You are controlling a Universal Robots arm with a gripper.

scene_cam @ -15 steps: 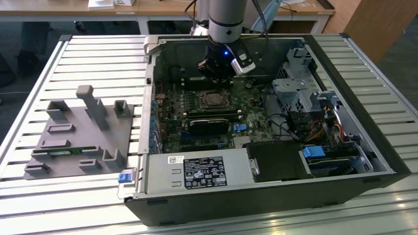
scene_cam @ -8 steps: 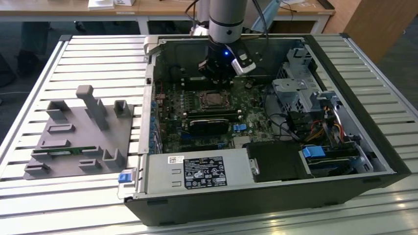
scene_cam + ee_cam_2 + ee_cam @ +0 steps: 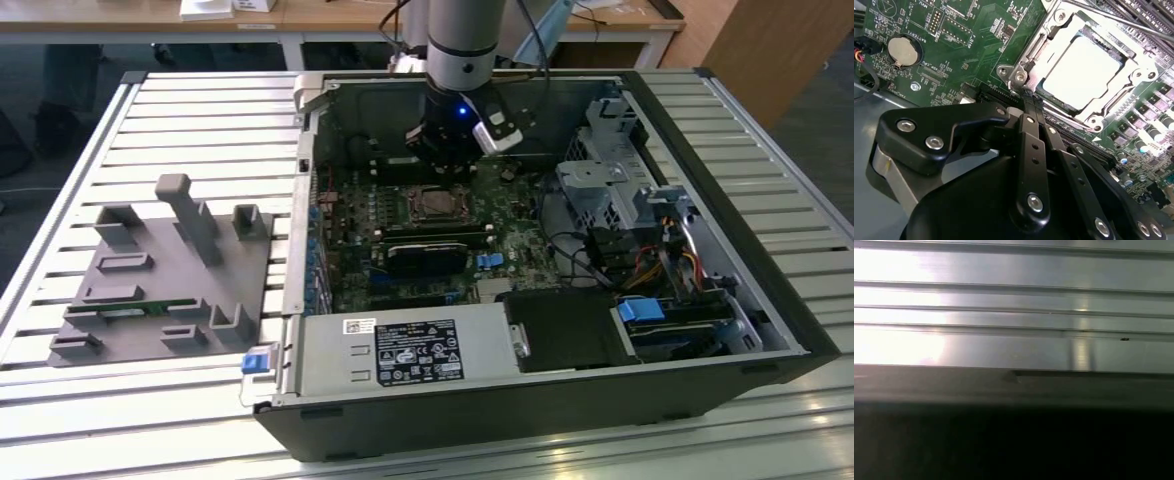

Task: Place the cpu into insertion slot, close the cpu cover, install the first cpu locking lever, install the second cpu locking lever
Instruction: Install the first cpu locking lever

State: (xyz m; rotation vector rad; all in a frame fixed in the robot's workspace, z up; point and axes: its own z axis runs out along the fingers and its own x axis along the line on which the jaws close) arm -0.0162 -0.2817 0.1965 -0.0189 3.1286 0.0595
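We see an open computer case [image 3: 534, 400] lying on its side on a slatted metal tabletop [image 3: 80, 400], with the motherboard [image 3: 400, 250] facing up. The arm reaches down into the case near its far wall, and the hand [image 3: 447, 150] hangs just above the board, close beside the insertion slot [image 3: 437, 203].

In the second wrist view the cpu [image 3: 1081, 70] lies flat in the insertion slot [image 3: 1029, 55], its pale metal top facing up and its edges square with the socket. The cpu cover [image 3: 1134, 62] is down over it, the silvery frame surrounding the chip so the top shows through the window. The hand [image 3: 1030, 97] has its black fingers [image 3: 1026, 145] drawn together to a narrow tip, with nothing held between them; the tip sits at the socket's corner, by the screw post [image 3: 1018, 76] and the thin lever that runs along the near edge of the frame. Whether the tip touches that lever we cannot tell. The fingers' long axis points toward the socket.

A round coin battery [image 3: 904, 50] sits on the board well away from the socket. On the exterior view's left, a grey fixture block [image 3: 160, 270] rests on the tabletop apart from the case.
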